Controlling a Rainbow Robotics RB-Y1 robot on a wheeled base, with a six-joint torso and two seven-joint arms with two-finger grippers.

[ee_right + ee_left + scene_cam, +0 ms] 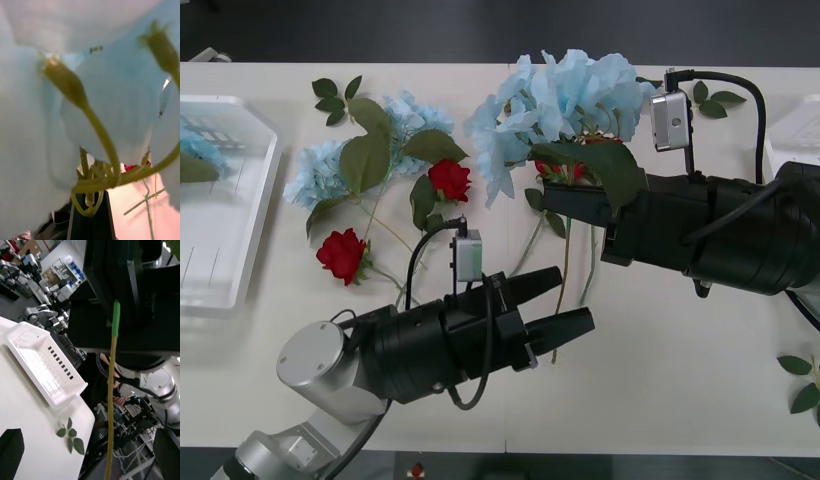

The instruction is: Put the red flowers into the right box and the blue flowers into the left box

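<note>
Up above the table, the right gripper (565, 203) is clamped on the stem base of a blue flower cluster (565, 95), whose pale petals and green leaves stand raised just beyond its fingertips; in the right wrist view the cluster's petals (112, 112) press close to the camera. Nearer the robot, the left gripper (565, 305) hangs with its black fingers spread apart and a thin stem (110, 405) running between them; whether they touch it cannot be told. Beyond the left gripper, two red flowers (343, 254) lie on the white table (680, 370) among more blue flowers (320, 170). Far to its left sits the left box (240, 240), a blue bloom at its far corner. The right box (45, 363) lies beyond it in the left wrist view, near a loose leaf sprig (71, 438), with lab benches and robots in the room behind.
</note>
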